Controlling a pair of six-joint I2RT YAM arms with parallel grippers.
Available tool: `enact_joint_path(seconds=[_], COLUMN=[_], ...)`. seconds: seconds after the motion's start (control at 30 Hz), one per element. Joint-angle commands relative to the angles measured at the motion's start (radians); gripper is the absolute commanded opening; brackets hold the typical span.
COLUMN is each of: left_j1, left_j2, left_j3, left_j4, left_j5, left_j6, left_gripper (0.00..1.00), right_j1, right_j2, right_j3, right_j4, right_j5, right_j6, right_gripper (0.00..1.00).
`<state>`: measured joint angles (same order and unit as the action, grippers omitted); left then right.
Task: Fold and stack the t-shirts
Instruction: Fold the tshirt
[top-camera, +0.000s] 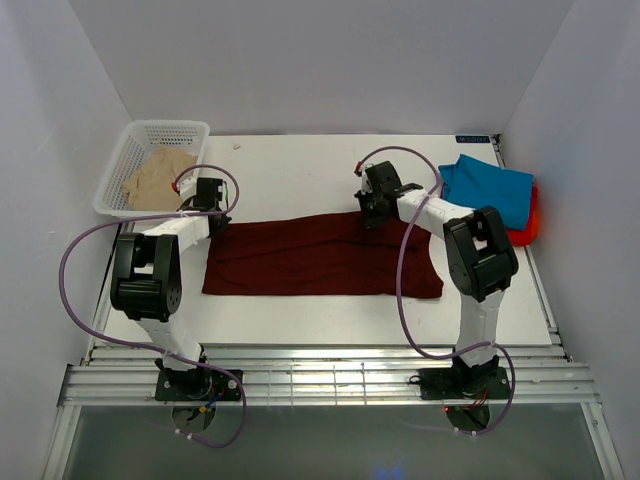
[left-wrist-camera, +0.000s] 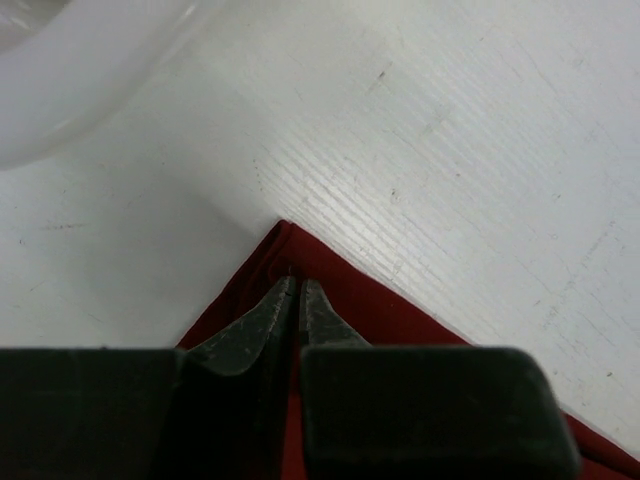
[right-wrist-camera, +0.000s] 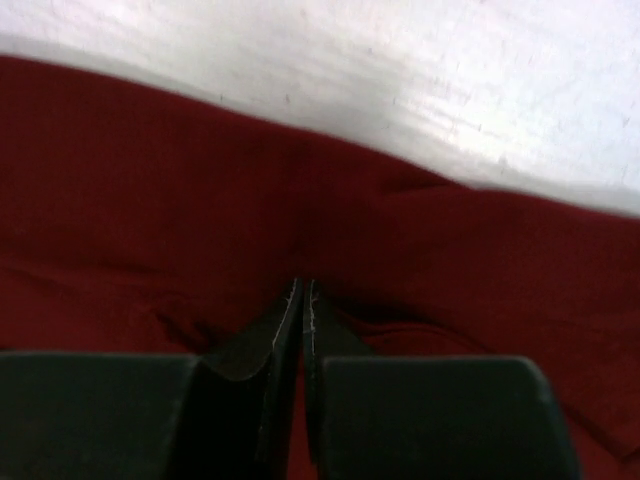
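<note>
I count four t-shirts, one of each colour. The maroon t-shirt lies spread flat as a long band across the middle of the bench in the overhead view. My left end effector is pressed together on that shirt's upper-left corner, pinching the pointed tip of cloth. My right end effector is pressed shut near the shirt's far edge, right of centre. Creases gather at its tips, so it seems to nip a fold, though the close view is blurred. The teal-blue t-shirt lies at the upper right, on top of the red-orange t-shirt, whose edge shows beneath it. The beige t-shirt is crumpled inside the single white mesh basket at the upper left.
</note>
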<state>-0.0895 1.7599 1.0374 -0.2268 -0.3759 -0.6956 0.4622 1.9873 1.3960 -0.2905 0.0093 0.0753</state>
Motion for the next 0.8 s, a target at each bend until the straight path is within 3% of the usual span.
enact_joint_path(seconds=[0.0,0.5,0.7,0.77], left_j1=[-0.006,-0.004,-0.004,-0.004], left_j2=[-0.011,0.016,0.012,0.015], left_j3=[0.059,0.116,0.124,0.136], left_j4=[0.009,-0.028,-0.036,-0.042], left_j5=[0.005,0.028,0.034,0.034], left_j6=[0.016,0.030,0.033,0.034], left_gripper=[0.18,0.18,0.18,0.18], right_j1=[0.033,0.217,0.288,0.294], right_j2=[-0.117,-0.383,-0.430,-0.450], right_j3=[-0.069,-0.370,-0.410,-0.402], right_j4=[-0.015,-0.048,-0.098,-0.111], right_j5=[0.035,0.147,0.210,0.236], right_j6=[0.003,0.164,0.210,0.215], right_gripper=[0.08,0.08,0.46,0.49])
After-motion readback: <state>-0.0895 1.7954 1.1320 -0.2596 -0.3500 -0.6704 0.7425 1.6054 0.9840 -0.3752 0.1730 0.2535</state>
